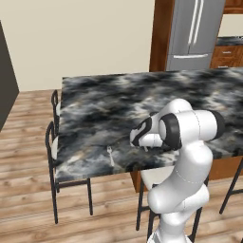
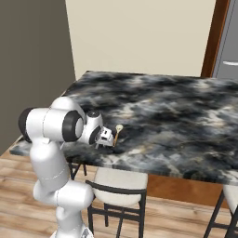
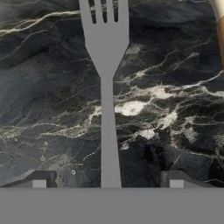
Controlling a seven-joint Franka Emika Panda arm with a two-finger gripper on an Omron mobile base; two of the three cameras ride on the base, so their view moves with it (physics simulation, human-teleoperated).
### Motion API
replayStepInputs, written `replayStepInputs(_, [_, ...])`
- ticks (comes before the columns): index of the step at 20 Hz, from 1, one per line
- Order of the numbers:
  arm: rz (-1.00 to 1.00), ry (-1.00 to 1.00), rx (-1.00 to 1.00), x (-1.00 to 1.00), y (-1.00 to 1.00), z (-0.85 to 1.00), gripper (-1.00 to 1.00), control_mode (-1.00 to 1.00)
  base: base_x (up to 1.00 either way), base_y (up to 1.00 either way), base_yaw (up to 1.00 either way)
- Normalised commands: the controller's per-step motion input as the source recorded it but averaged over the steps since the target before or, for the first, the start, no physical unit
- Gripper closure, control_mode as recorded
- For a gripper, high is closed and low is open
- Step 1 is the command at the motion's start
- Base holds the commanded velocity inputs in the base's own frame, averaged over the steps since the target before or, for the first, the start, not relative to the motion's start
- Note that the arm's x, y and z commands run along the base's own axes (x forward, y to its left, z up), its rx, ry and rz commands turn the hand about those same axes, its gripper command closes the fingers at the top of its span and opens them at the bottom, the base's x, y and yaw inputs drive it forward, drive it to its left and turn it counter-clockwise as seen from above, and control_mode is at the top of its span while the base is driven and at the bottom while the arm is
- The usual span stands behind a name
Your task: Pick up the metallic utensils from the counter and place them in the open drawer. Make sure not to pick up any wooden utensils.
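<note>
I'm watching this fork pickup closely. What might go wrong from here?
The wooden spoon lies close beside the gripper, so the gripper might nudge or catch it. The fork lies flat on the hard counter with its slim handle between the open fingertips; closing may slip off it or push it aside.

The surface (image 1: 109, 109) is a large rectangular slab of black, grey and white marbled stone on a brown wooden base. A small silver fork (image 1: 110, 155) lies flat near its front edge, toward the front left corner. A tan wooden spoon (image 2: 117, 132) lies near the same front edge, further along from that corner, its bowl pointing toward the middle of the slab. In the hand view, a larger silver fork (image 3: 106, 100) lies flat on the stone, tines pointing away, with the spoon's tan edge at its right.
</note>
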Motion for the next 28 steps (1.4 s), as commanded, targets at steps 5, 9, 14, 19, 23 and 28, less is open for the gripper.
replayStepInputs(5, [0.00,-0.02,0.00,0.31,0.01,-0.58,1.00,-1.00,0.00,0.00,0.00])
replayStepInputs(9, [0.00,-0.03,-0.03,0.17,0.24,-0.60,1.00,-1.00,0.00,0.00,0.00])
replayStepInputs(14, [0.01,-0.01,-0.14,0.03,0.70,-0.56,1.00,-1.00,0.00,0.00,0.00])
replayStepInputs(19, [0.10,0.03,-0.09,0.00,0.54,-0.45,1.00,-1.00,0.00,0.00,0.00])
replayStepInputs(23, [0.15,0.08,0.00,0.03,0.18,-0.39,1.00,-1.00,0.00,0.00,0.00])
replayStepInputs(28, [0.21,-0.01,0.10,-0.11,-0.11,-0.89,1.00,-1.00,0.00,0.00,0.00])
